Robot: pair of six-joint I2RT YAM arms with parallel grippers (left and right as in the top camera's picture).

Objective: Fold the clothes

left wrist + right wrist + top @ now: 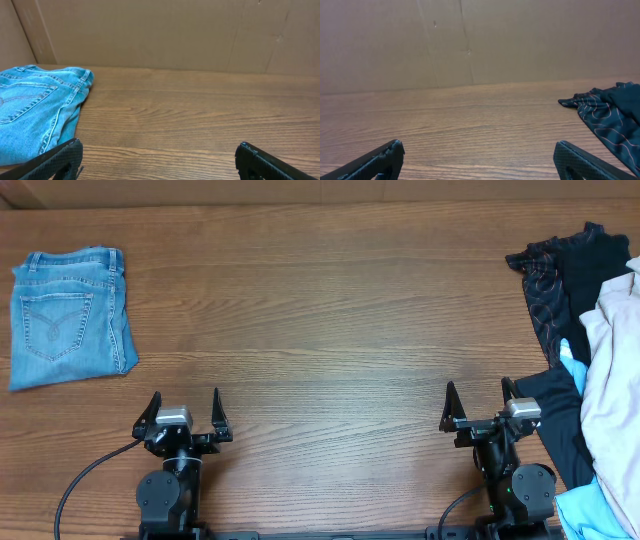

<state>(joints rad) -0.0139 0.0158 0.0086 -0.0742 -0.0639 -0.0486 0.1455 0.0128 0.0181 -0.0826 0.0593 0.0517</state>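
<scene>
At the far left of the bench point(320, 300) lie the jeans point(70, 315), folded. They are no part of this job. Just right of them, at the near edge, the left hand point(186, 398) is raised with its fingers spread wide and nothing between them. Its wrist view shows only the jeans at its left and bare wood ahead.

The middle of the bench carries nothing. Further right, the right hand point(478, 390) sits at the near edge, also spread wide and empty, pointing toward the far wall.

The shorts point(612, 380) lie at the far right, on top of a heap, and run partly out of the overhead view. A patterned garment point(545, 280) and a black garment point(560, 420) lie under and beside them, and a blue garment point(590, 515) shows at the near corner. The pale cloth is crumpled, so waistband and legs cannot be told apart. Its visible length runs roughly from the near edge toward the far one.

The shorts lie off to the right of the right hand, not ahead of it, and its wrist view shows only the patterned cloth and some of the black garment. The black garment's edge comes just beside that arm. The left hand is well apart from them, across the whole bench. So the right arm seems the one to reach, swinging out to its right to draw the shorts onto the bare middle.
</scene>
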